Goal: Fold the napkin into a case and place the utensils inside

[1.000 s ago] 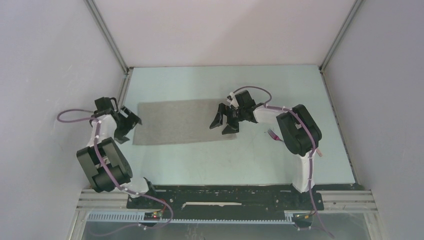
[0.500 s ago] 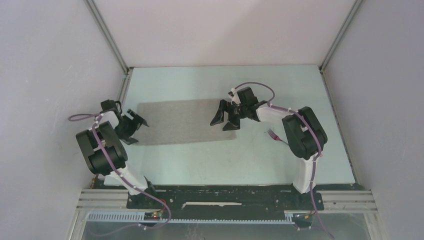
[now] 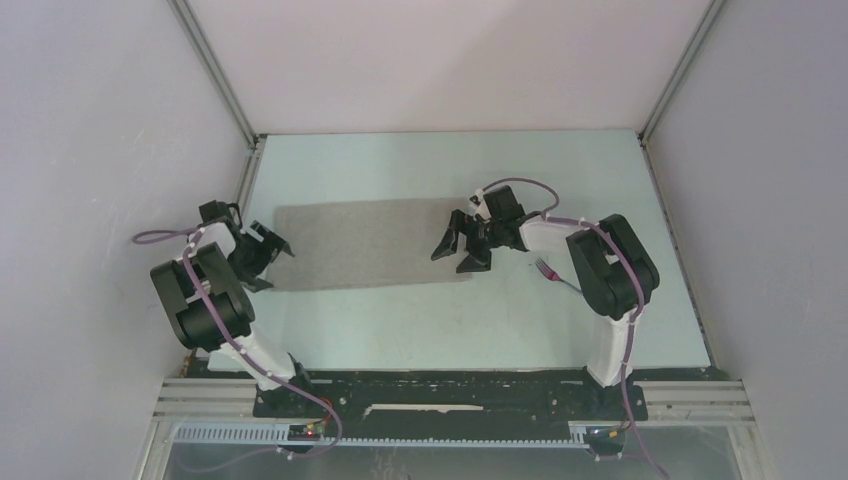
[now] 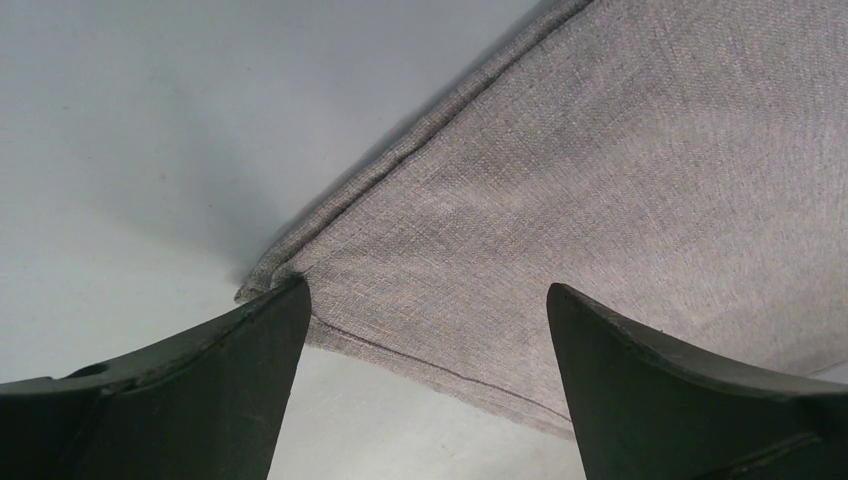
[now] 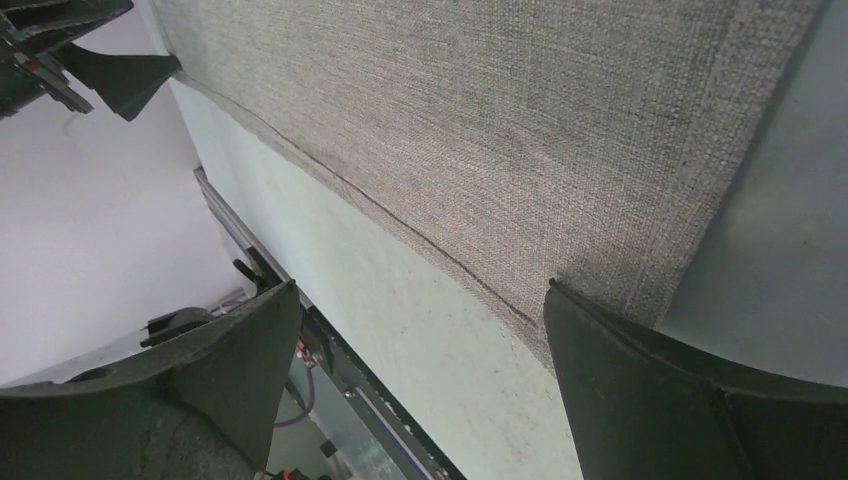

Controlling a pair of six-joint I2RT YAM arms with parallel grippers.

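Grey-beige cloth, the napkin [image 3: 370, 245]: in the top external view it lies flat as a long strip across the middle-left of the frame, on the pale table [image 3: 400, 330]. At the strip's left end, near its lower corner, sits the left gripper [image 3: 265, 253], jaws spread. At the right end, the right gripper [image 3: 462, 245] has its jaws spread too, and neither pinches anything. A fork [image 3: 548, 270] with pinkish tines and a metal handle lies on the table right of the napkin, apart from it, its handle partly hidden under the right arm. Left wrist view: the cloth fills the upper right. Its hemmed corner sits at lower left, just at the tip of one dark finger [image 4: 200, 390], while the second finger [image 4: 680, 400] stands over the fabric at lower right with a wide gap between. Contact with the cloth cannot be told. Right wrist view: the napkin runs from centre frame to the upper left, its stitched long edge on a diagonal. One finger [image 5: 680, 400] is at the cloth's near corner and the other [image 5: 150, 400] is over bare table, well apart. The left gripper shows at the far end, upper left.
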